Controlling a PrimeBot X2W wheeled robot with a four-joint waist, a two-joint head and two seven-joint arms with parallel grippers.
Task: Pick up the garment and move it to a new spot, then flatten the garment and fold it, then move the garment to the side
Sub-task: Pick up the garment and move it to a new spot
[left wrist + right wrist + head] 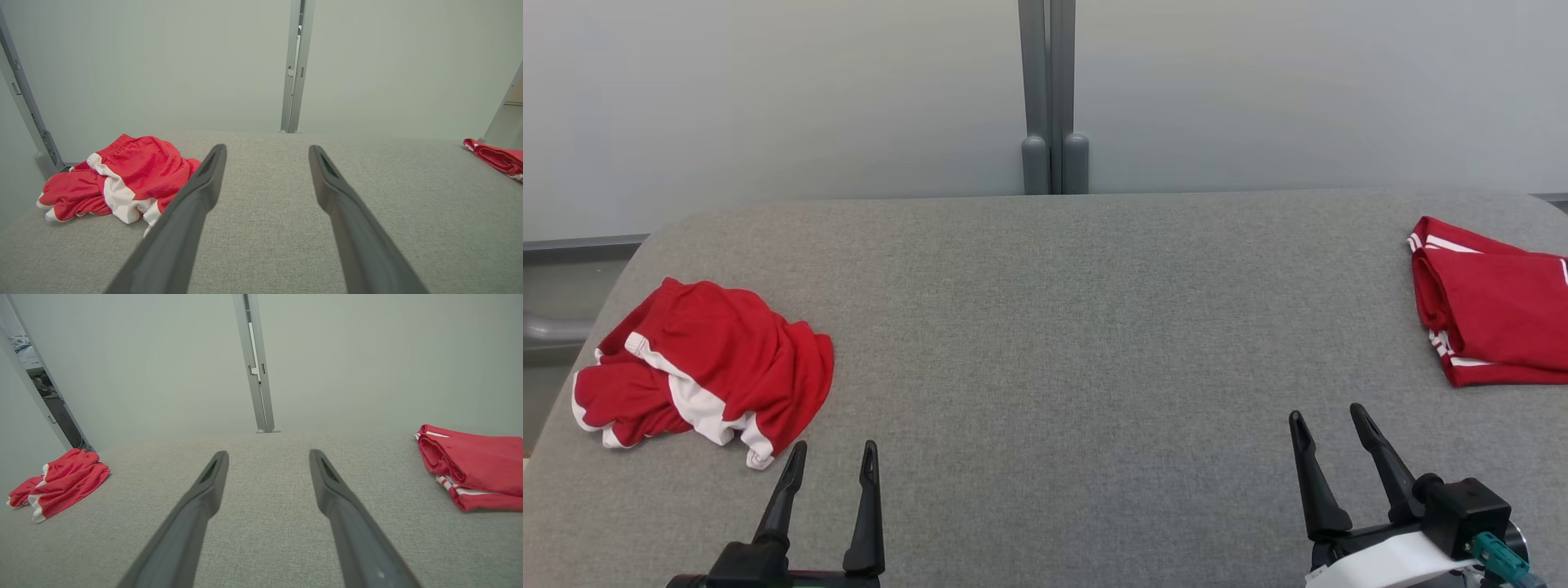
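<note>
Head view puts the crumpled red garment (707, 367) just beyond the left gripper (836, 447), a little outward of its outer finger, heaped on the grey padded table (1062, 327). Both left fingers are spread apart with nothing between them. The right gripper (1326, 412) is likewise spread and empty, and well apart from that heap. Ahead of the right fingers and outward lies a folded red garment (1494, 314), which looks already dealt with, so I judge the heap by the left fingers to be the one to pick up.

It looks like thin sports fabric: light, limp and probably somewhat slick, so it will likely sag and unfurl when lifted. A pinch on a single loose layer may slip or drag only part of the pile. In the left wrist view the ribbed waistband (116, 143) sits at the far side of the heap from the fingertips, and a white panel (118, 196) with its hem lies nearest them. The waistband seems the firmest hold, being thicker and gathered. The near hem is easier to reach, but it would likely let the cloth hang unevenly.
</note>
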